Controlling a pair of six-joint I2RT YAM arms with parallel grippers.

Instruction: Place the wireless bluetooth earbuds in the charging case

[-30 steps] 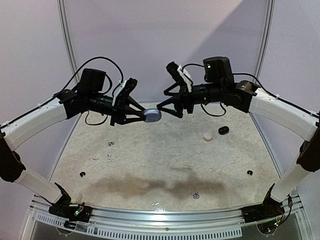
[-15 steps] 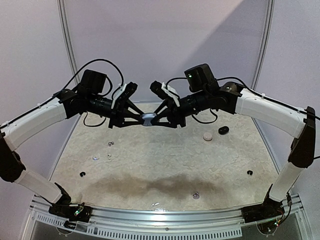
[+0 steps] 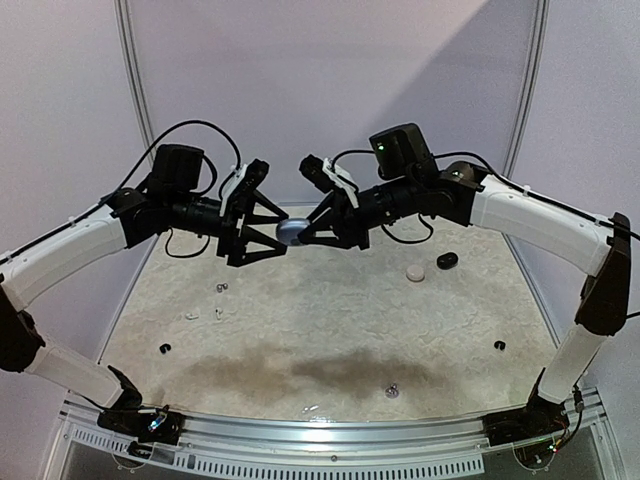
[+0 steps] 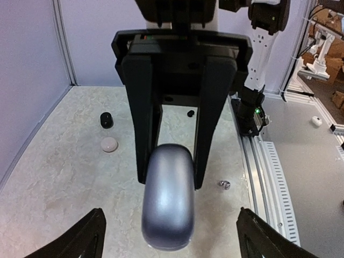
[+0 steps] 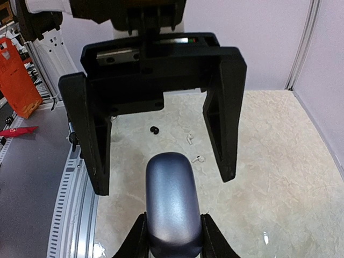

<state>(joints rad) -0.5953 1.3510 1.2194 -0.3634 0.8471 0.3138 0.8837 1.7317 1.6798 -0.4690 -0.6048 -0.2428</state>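
Gripping the grey-blue charging case (image 3: 290, 232) by its two long sides, the right gripper (image 3: 304, 233) holds it in mid-air over the far middle of the table (image 3: 330, 310). In the right wrist view, its fingers (image 5: 137, 239) press against the shell on both sides. The left gripper (image 3: 270, 233) faces it tip to tip with jaws spread wide. Its fingers (image 5: 94, 140) stand either side of the case's free end and are apart from it on both sides. The case lid is shut.

All earbuds seen lie loose on the table, well below the held case.
- Left side: a silvery earbud (image 3: 222, 287), white earbuds (image 3: 192, 315) just nearer the bases, and a black earbud (image 3: 165, 348) nearer again.
- Right side: a second black earbud (image 3: 498, 345), well apart from the others.
- Front centre: another silvery bud (image 3: 392, 390) at the edge of a dark shadow (image 3: 300, 370).

Two further cases sit at the far right beneath the right arm: a pale round case (image 3: 415, 272) and a black case (image 3: 447, 260), near each other but not touching.

Obstructions: in each wrist view the opposing gripper and the held case fill the centre and hide the table behind them.
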